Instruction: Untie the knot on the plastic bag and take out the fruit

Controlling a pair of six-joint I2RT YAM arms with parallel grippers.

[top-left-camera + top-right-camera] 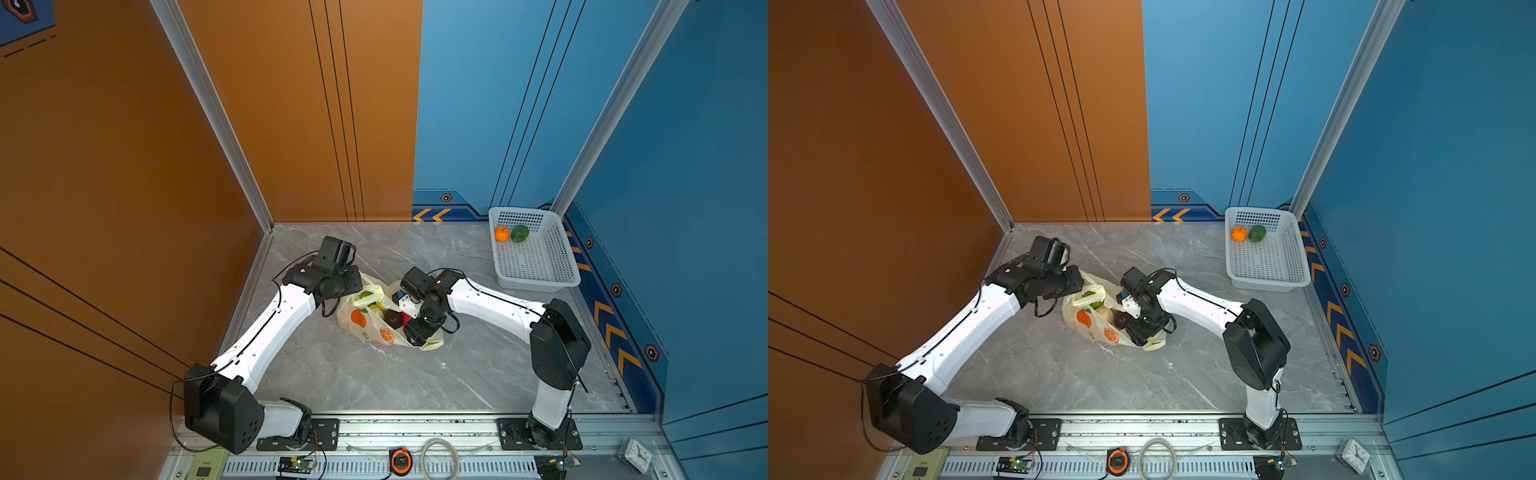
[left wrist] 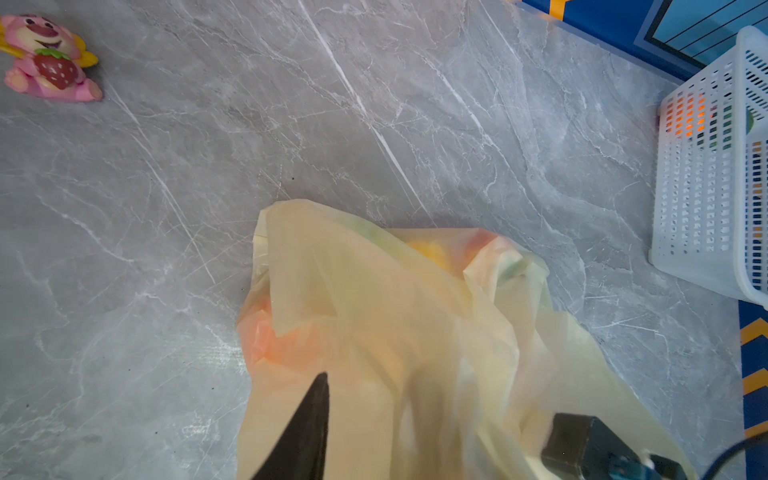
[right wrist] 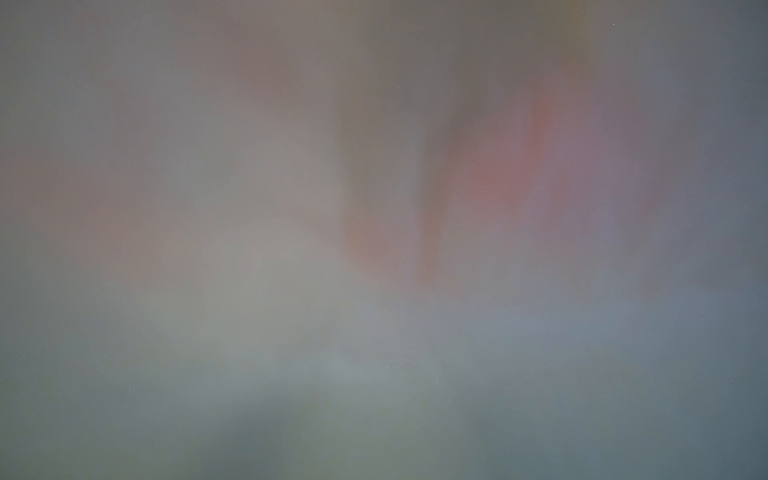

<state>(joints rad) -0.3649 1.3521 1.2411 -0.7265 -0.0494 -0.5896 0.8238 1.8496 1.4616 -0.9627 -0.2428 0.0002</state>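
Grey marble tabletop, plastic bag at centre between my arms, mouth agape, fruit inside. My left gripper looks parted under draped film; the right gripper is at the bag's edge, and I cannot tell its state. I'd pin one rim, then pinch one fruit clear of film.

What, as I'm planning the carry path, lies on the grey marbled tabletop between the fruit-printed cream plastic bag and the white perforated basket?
Nothing visible: the grey marbled tabletop is bare between the cream plastic bag and the white perforated basket. Only the right arm spans that side, and the basket's near wall must be cleared.
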